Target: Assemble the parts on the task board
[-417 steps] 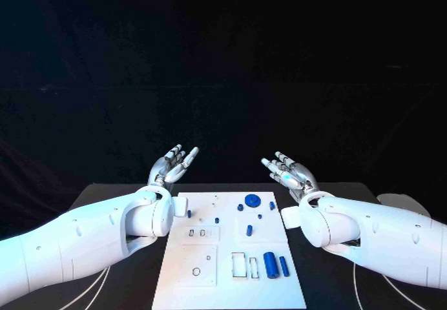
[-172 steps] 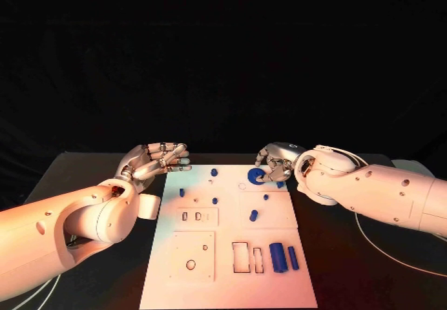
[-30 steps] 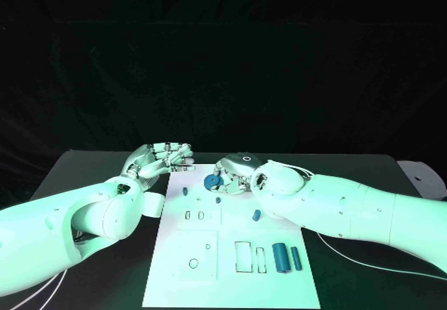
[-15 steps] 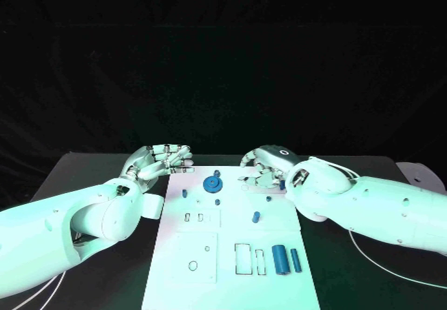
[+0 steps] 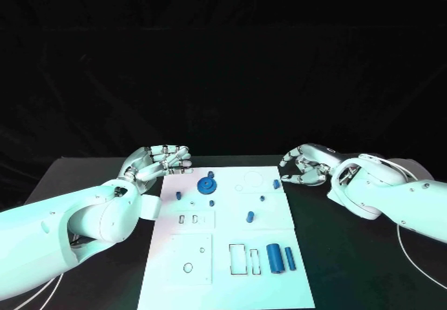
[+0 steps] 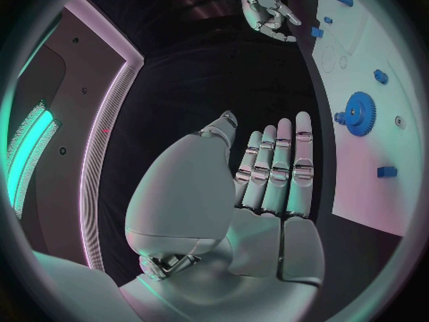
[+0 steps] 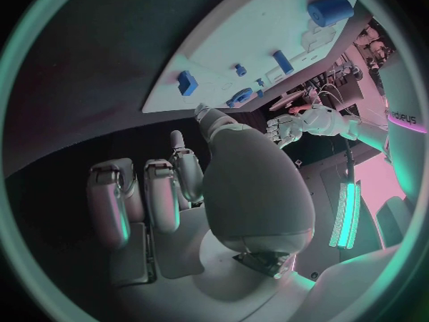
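Head view, right robot hand [image 5: 305, 169]: just off the board's far right corner, over the dark surface [image 5: 373, 258]; fingers curled loosely inward, nothing in them. Left robot hand [image 5: 158, 161]: at the far left corner, fingers curled in, holding nothing; the left wrist view shows its fingers [image 6: 277, 168] lying side by side, bare.

Board [image 5: 223, 258]: white plate, centre of surface. Gear [image 5: 205, 186]: blue toothed disc at the far left part of the board, apparently seated, close to the left hand's fingertips. Small peg [image 5: 276, 184]: near the right edge, closest part to the right robot hand. Second peg [image 5: 250, 217]: mid-board. Cylinder [image 5: 274, 257] and thin bar [image 5: 290, 259]: lying side by side at the near right, beside empty rectangular slots.

Step in hand, as judged: reach for another loose part. Advice: open the right fingers before descending; take the peg from above by thumb and fingertip; keep the wrist clear of the gear; match each part to its recess before pressing.
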Tool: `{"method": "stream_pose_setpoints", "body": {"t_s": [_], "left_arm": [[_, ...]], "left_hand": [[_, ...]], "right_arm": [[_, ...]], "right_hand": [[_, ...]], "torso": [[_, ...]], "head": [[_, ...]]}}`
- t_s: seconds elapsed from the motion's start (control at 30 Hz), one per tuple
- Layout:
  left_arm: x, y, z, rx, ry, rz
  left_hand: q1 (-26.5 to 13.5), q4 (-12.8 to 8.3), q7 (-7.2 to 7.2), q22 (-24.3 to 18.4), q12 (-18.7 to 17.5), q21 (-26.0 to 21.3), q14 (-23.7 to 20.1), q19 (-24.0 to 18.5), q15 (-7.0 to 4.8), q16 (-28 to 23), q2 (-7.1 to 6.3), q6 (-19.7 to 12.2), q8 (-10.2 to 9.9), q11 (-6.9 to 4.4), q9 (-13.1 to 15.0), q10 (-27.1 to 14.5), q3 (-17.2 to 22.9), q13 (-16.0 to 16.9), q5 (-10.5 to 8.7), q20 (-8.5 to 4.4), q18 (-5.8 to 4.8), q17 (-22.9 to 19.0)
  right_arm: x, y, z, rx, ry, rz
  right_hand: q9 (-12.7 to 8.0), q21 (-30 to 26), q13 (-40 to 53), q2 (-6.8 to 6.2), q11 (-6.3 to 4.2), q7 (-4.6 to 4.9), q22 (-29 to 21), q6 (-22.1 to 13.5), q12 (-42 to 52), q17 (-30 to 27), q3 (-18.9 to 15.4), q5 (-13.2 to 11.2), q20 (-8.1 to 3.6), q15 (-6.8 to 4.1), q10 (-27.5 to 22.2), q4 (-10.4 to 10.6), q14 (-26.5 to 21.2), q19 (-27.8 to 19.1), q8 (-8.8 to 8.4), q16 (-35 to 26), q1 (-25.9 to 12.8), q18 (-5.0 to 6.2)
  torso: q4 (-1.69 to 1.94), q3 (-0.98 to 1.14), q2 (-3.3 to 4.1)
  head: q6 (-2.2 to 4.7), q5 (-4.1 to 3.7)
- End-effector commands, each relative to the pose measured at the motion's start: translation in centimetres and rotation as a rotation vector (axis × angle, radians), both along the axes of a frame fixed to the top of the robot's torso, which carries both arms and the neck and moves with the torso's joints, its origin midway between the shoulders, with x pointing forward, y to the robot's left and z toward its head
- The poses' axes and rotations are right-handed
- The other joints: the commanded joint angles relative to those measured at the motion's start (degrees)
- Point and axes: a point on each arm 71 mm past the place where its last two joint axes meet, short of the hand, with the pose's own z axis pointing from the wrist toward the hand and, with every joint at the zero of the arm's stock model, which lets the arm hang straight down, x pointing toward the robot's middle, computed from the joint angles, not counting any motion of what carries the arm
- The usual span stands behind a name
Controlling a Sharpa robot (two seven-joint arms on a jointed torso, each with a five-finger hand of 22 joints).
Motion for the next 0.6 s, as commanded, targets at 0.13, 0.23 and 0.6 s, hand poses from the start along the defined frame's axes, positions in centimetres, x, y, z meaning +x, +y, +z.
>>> {"method": "stream_pose_setpoints", "body": {"t_s": [0.13, 0.23, 0.6], "left_arm": [[0.0, -0.3, 0.1, -0.006, -0.009, -0.021], [0.0, -0.3, 0.1, -0.006, -0.009, -0.021], [0.0, -0.2, 0.1, -0.005, -0.008, -0.018]], "left_hand": [[0.56, -0.02, 0.81, -0.09, -0.34, 0.22, -0.42, 0.37, -0.08, -0.35, 0.12, -0.43, -0.18, 0.19, -0.07, 0.08, 0.19, 0.07, 0.29, 0.0, 0.8, 0.1], [0.56, -0.02, 0.81, -0.09, -0.34, 0.22, -0.42, 0.37, -0.08, -0.35, 0.12, -0.43, -0.18, 0.19, -0.07, 0.08, 0.19, 0.07, 0.29, 0.0, 0.8, 0.1], [0.56, -0.02, 0.81, -0.09, -0.34, 0.22, -0.42, 0.37, -0.08, -0.35, 0.12, -0.43, -0.18, 0.19, -0.07, 0.08, 0.19, 0.07, 0.29, 0.0, 0.8, 0.1]], "right_arm": [[-0.1, -0.8, -1.0, 0.012, 0.065, 0.046], [0.0, -0.9, -1.4, 0.009, 0.074, 0.042], [0.4, -0.1, -3.0, 0.011, 0.09, 0.042]], "right_hand": [[-0.08, -0.18, 2.69, -0.16, 0.12, -0.07, 14.65, -0.35, 0.0, 8.84, 0.03, 0.36, -0.35, -0.27, 0.18, -0.42, 4.51, 5.57, -0.32, 0.38, 0.84, -0.67], [-0.1, -0.23, 2.65, -0.22, 0.16, -0.03, 14.61, -0.41, -0.04, 8.86, 0.03, 0.41, -0.34, -0.25, 0.14, -0.47, 4.52, 5.53, -0.38, 0.38, 0.9, -0.66], [-0.08, -0.26, 2.95, 0.09, 0.27, 0.1, 14.58, -0.27, 0.26, 8.87, 0.44, 0.74, -0.28, -0.14, 0.38, -0.57, 4.51, 5.51, -0.45, 0.38, 1.15, -0.65]], "torso": [[0.16, -0.04, 0.03], [0.23, -0.06, 0.05], [0.15, -0.2, 0.04]], "head": [[-0.23, -0.52], [-0.33, -0.55], [-0.34, -0.19]]}}
